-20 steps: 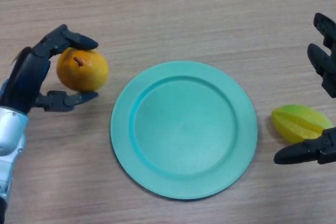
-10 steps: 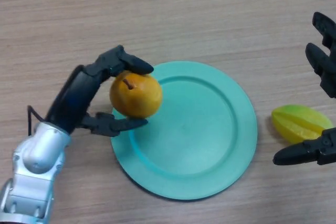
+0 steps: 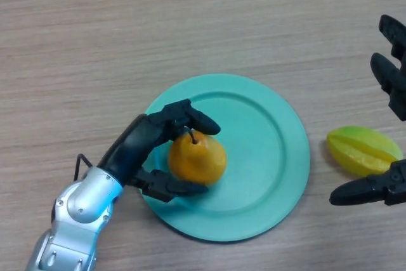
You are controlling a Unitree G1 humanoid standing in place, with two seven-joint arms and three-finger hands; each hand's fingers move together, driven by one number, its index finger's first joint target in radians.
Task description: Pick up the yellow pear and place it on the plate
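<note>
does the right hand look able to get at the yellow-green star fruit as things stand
Probably yes: the right hand hovers open well above the yellow-green star fruit, with nothing between them.

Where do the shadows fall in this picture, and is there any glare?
Head view: the plate casts a dark shadow along its lower edge; the left hand shades the plate beside the pear; a soft sheen on the pear, no harsh glare.

Perhaps a lab: bare wood-grain table [image 3: 95, 23], toy-like fruit.
</note>
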